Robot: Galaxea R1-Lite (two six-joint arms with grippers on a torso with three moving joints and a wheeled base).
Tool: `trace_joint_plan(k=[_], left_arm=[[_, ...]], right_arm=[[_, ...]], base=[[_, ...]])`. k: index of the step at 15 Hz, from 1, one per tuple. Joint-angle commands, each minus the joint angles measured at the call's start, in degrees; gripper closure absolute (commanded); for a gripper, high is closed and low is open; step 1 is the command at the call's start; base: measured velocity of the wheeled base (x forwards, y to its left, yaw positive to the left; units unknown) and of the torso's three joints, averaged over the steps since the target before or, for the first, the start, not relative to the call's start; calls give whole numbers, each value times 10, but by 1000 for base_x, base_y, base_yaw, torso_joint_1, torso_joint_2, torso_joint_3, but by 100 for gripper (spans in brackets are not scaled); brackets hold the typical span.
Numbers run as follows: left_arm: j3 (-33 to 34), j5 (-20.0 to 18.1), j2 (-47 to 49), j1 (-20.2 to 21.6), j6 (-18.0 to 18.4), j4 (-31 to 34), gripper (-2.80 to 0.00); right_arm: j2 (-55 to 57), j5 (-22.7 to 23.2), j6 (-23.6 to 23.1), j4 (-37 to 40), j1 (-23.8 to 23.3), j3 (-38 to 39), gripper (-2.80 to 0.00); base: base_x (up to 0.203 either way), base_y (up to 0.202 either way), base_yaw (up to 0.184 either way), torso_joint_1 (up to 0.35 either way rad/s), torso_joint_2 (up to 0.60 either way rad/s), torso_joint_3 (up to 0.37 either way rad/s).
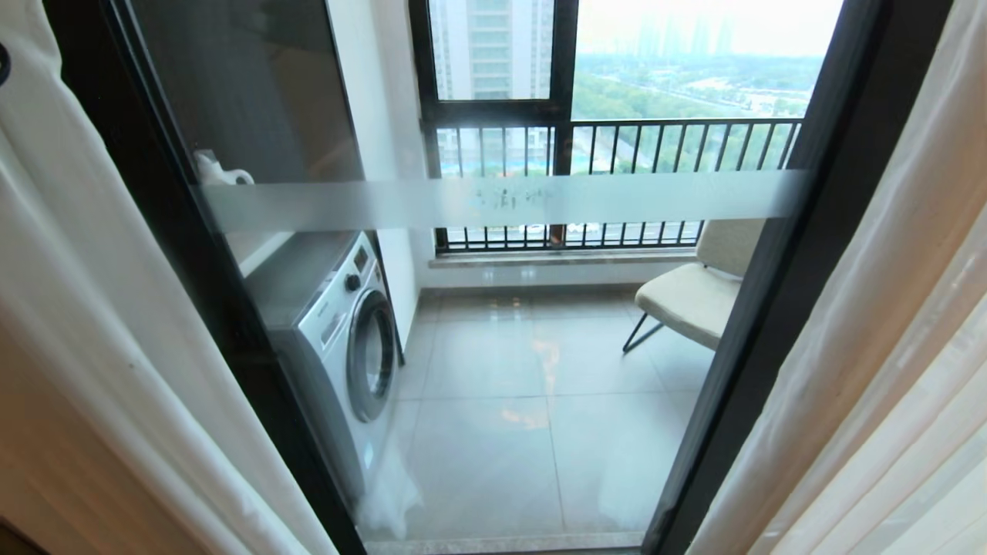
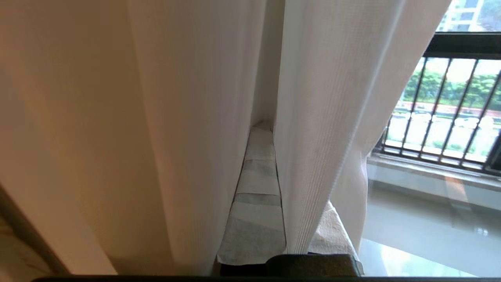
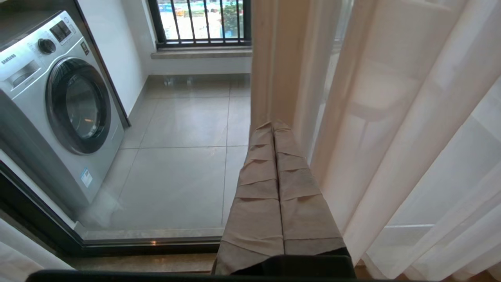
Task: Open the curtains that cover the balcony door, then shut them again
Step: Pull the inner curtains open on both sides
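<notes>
The balcony door (image 1: 493,362) shows as clear glass in a dark frame (image 1: 193,254), crossed by a frosted band (image 1: 501,202). The curtains hang drawn apart, one at the left (image 1: 100,308) and one at the right (image 1: 887,347). Neither gripper appears in the head view. In the left wrist view my left gripper (image 2: 287,156) is shut on a fold of sheer white curtain (image 2: 313,117), which runs between its tape-wrapped fingers (image 2: 256,196). My right gripper (image 3: 274,125) is shut with nothing in it, its wrapped fingers (image 3: 254,203) pressed together just beside the right curtain (image 3: 391,137).
Behind the glass a washing machine (image 1: 339,339) stands at the left of the balcony and a beige chair (image 1: 694,293) at the right. A black-framed window with a barred railing (image 1: 617,146) closes the far side. Tiled floor (image 1: 524,432) lies between.
</notes>
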Motion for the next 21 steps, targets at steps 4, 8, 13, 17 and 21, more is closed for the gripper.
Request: trace_joint_plan(k=[4,8,13,17,21], left_arm=[[4,0,-10,17,0,0,0],[10,0,-10,18,0,0,0],[10,0,-12,18,0,0,0],[10,0,-17,25,0,-1,0],[5,-1,-16,45,-1,-2,0]], right_arm=[[0,0,0,0,0,0,0],[0,0,0,0,0,0,0],[0,0,0,0,0,0,0],[0,0,0,0,0,0,0],[0,0,0,0,0,0,0]], base=[[0,193,1,4,1,0],[0,190,1,1,0,1],[0,190,0,3,3,1],[0,114,3,1,3,2],[0,0,0,0,0,0]])
